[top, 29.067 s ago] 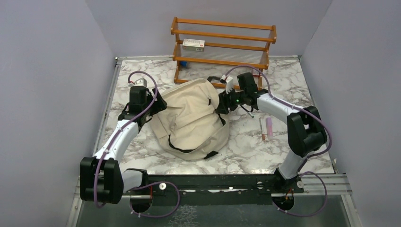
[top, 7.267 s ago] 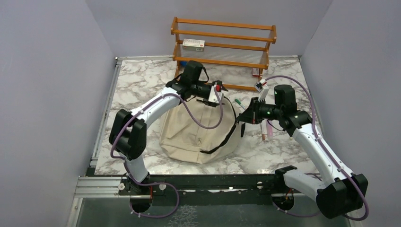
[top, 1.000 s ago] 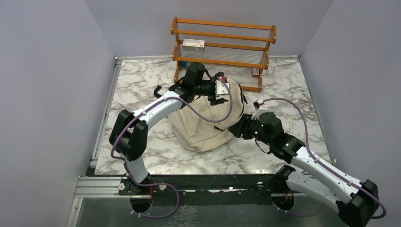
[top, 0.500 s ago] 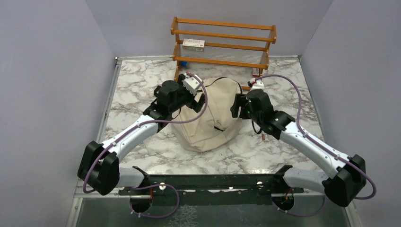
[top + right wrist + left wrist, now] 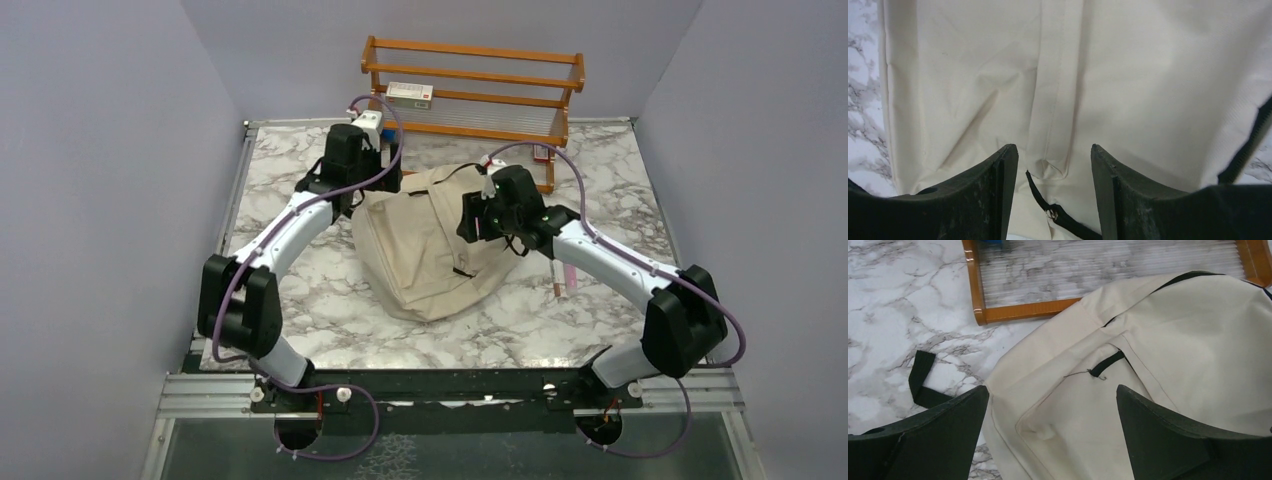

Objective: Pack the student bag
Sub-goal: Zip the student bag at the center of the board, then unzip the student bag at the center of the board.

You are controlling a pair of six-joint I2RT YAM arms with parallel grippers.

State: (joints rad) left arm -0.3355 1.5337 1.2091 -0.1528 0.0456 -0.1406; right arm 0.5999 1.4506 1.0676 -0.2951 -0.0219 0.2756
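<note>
The student bag (image 5: 430, 245) is a cream canvas backpack lying slumped in the middle of the marble table. My left gripper (image 5: 368, 180) hovers over its back left corner, near the rack. In the left wrist view its fingers (image 5: 933, 440) stand wide apart above the bag's cloth (image 5: 1158, 355), holding nothing. My right gripper (image 5: 468, 220) hangs over the bag's right side. In the right wrist view that gripper (image 5: 1054, 160) is open over the cloth (image 5: 973, 75). A black zipper pull (image 5: 1060, 219) lies between the pads, touching neither.
A wooden rack (image 5: 470, 100) stands at the back with a small box (image 5: 409, 94) on a shelf; its frame (image 5: 1023, 312) lies close to the left gripper. A loose black strap (image 5: 920, 380) trails on the marble. A pink stick (image 5: 569, 272) and a pen (image 5: 555, 278) lie right of the bag.
The left arm has swung back toward the rack and its jaws have opened wide. The right gripper has moved left, over the bag's right side. The bag still lies slumped.
</note>
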